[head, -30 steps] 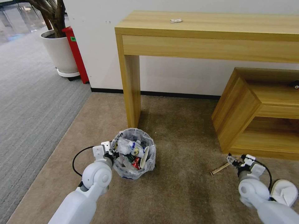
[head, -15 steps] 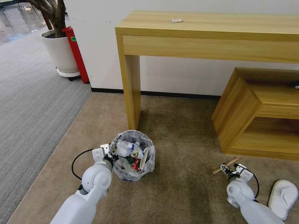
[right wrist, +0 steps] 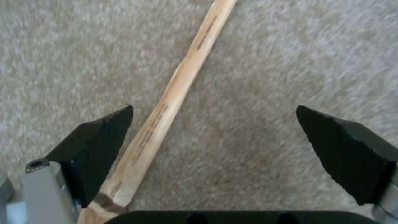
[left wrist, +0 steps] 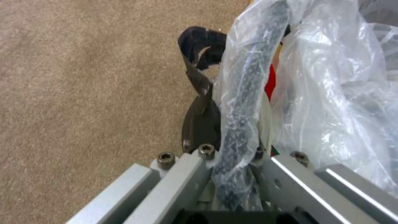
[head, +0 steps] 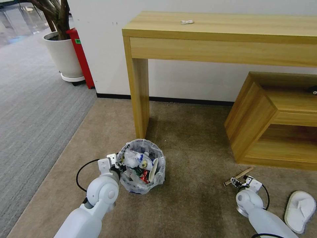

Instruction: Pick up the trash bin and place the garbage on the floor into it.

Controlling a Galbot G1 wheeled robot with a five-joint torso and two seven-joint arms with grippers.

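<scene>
Head view
Trash bin (head: 142, 167): on the beige floor (head: 194, 205), just in front of the wooden table's leg (head: 138, 96); clear liner, packed with litter.
Left pincer (head: 119, 164): at the bin's near-left rim, clamped on it.
Wooden stick (head: 238, 176): flat on the floor, near the low wooden shelf unit (head: 274, 122).
Right pincer (head: 235, 181): low over the stick's near end.
White slipper (head: 300, 211): on the floor at far right, beside the right arm, apart from the stick.
Background: white plant pot (head: 62, 54) and red bin (head: 80, 58) by the wall; grey striped carpet (head: 33, 109) to the left.

Left wrist view
Left pincer (left wrist: 215, 124): closed on the trash bin's rim (left wrist: 244, 102), dark rim and crinkled plastic pinched between the fingers; one finger (left wrist: 198, 93) outside the wall, carpet beyond.

Right wrist view
Right pincer (right wrist: 215, 149): spread wide, holding nothing; two black fingertips (right wrist: 104, 140) well apart.
Wooden stick (right wrist: 174, 93): on the carpet between the fingertips, running diagonally, close against one of them.
</scene>
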